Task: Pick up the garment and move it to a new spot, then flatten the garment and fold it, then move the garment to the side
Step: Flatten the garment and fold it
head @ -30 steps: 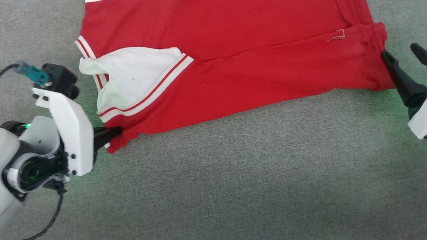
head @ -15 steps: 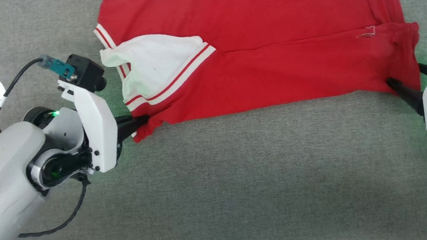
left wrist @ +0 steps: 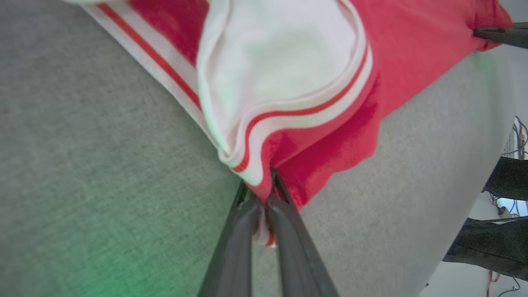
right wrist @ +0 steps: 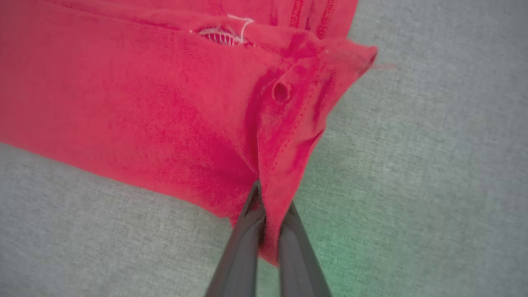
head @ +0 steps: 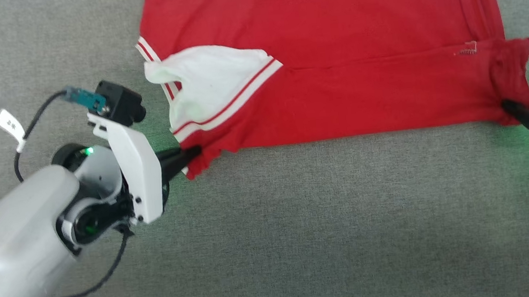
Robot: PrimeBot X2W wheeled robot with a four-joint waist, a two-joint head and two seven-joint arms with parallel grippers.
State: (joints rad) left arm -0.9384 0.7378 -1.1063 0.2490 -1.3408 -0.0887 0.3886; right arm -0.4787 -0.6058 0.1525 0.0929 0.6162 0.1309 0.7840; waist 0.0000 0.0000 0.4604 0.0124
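The garment (head: 342,51) is a red shirt with a white, red-striped sleeve (head: 206,86), lying folded on the grey cloth surface; its lettering is hidden. My left gripper (head: 193,153) is shut on the garment's near left corner, red and striped fabric pinched between its fingers (left wrist: 264,194). At the near right corner my right gripper (head: 510,108) is shut on the red hem (right wrist: 268,214). The near fold edge runs nearly straight between the two grippers.
Grey cloth surface (head: 301,241) spreads all around and toward me. The left arm's cable and white tag (head: 9,124) hang at the left. Beyond the surface's edge, dark shapes and cables (left wrist: 507,194) show in the left wrist view.
My right gripper has gone from open beside the hem to shut on it. The left gripper stays clamped on its corner. The head camera has shifted, so the whole picture slid right.
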